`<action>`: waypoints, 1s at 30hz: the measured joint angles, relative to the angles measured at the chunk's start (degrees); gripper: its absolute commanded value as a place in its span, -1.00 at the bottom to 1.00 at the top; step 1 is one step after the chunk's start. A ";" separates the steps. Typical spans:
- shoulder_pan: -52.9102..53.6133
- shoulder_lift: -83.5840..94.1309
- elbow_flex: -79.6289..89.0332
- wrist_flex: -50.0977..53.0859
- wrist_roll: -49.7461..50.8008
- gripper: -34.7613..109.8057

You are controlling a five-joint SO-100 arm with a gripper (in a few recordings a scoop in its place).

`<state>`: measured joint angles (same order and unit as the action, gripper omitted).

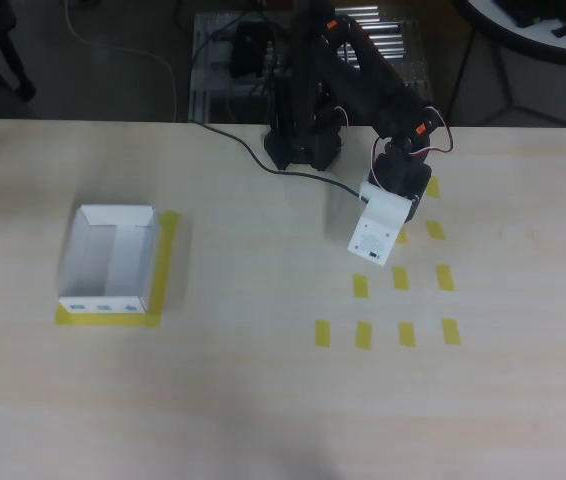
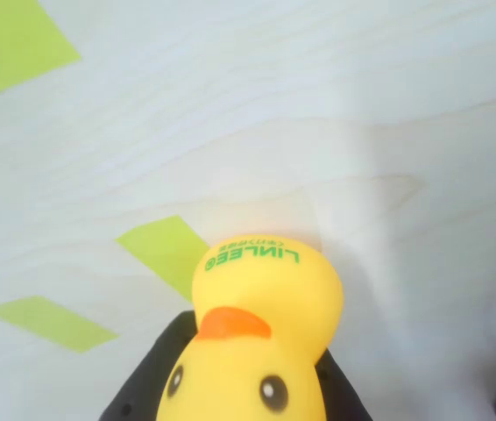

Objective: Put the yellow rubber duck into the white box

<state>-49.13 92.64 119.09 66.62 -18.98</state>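
Note:
The yellow rubber duck (image 2: 261, 324) fills the bottom of the wrist view, face toward the camera, with an orange beak and green lettering on its belly. My gripper (image 2: 248, 399) is shut on it, black fingers (image 2: 143, 390) showing on either side of its body. In the overhead view the arm's white wrist block (image 1: 377, 232) hangs over the right half of the table and covers the duck. The white box (image 1: 103, 302) stands open-topped at the left, far from the arm, with small blue marks on its near wall.
The box rests on a yellow tape square (image 1: 167, 262). Several yellow tape rectangles (image 1: 363, 334) lie in rows on the table right of centre, under and in front of the arm. The arm's black base (image 1: 301, 148) and a cable sit at the back edge.

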 measured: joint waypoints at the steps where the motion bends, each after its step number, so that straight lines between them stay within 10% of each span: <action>1: 0.44 0.00 -0.26 0.70 0.09 -0.52; 16: 34.80 21.27 -34.01 17.05 3.60 -0.52; 30: 91.32 35.07 -15.21 -15.12 1.67 -0.52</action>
<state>42.19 127.71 103.89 51.50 -17.31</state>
